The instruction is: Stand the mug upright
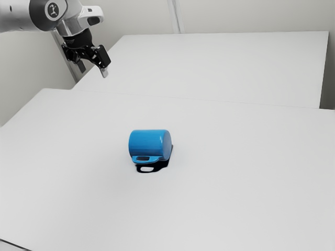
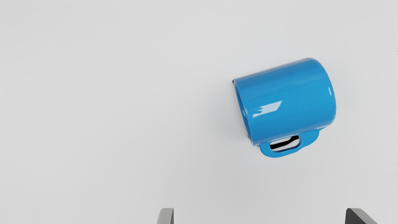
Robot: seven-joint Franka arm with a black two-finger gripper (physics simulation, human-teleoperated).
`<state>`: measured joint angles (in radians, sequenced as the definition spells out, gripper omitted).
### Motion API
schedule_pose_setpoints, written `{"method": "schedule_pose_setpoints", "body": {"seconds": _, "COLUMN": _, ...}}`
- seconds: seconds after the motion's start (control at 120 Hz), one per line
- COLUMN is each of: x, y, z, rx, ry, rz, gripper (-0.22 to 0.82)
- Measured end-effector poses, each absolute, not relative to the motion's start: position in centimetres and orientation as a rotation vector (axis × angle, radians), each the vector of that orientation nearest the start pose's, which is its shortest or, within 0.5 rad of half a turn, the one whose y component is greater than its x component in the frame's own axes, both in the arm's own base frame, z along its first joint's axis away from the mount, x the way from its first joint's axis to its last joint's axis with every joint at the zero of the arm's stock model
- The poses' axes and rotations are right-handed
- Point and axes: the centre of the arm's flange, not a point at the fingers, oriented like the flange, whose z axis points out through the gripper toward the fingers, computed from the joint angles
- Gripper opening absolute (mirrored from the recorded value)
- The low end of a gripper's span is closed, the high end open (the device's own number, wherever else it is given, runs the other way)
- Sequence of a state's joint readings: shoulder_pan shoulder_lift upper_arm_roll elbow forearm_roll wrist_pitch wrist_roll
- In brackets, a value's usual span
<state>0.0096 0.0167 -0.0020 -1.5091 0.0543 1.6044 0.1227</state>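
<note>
High above the table at the exterior view's upper left hangs my gripper [image 1: 93, 69], well apart from the mug. In the wrist view the gripper [image 2: 259, 216] is open, its two fingertips wide apart with nothing between them. The blue mug [image 1: 148, 144] lies on its side on the white table, its closed base toward the exterior view's right and its handle low at the side. From above, the mug [image 2: 287, 99] shows its rim edge and the handle sticking out sideways; most of its inside is hidden.
The white table [image 1: 235, 183] spreads around the mug. Behind it stands another white surface [image 1: 209, 65], with pale walls beyond. A dark thin line crosses the exterior view's lower left corner.
</note>
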Motion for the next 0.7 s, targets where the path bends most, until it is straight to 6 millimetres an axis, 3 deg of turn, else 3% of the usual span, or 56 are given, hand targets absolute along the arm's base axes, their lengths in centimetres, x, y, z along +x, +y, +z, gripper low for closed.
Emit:
{"method": "schedule_pose_setpoints", "body": {"seconds": 0.367, "x": 55.9, "y": -0.7, "z": 62.9, "rx": -3.086, "ry": 0.208, "rz": -0.056, "gripper": 0.6}}
{"method": "schedule_pose_setpoints", "body": {"seconds": 0.567, "x": 54.9, "y": -1.4, "z": 58.4, "rx": -3.119, "ry": 0.201, "rz": 0.017, "gripper": 0.6}}
{"method": "schedule_pose_setpoints", "body": {"seconds": 0.7, "x": 54.8, "y": 0.3, "z": 55.5, "rx": -3.202, "ry": 0.104, "rz": 0.061, "gripper": 0.6}}
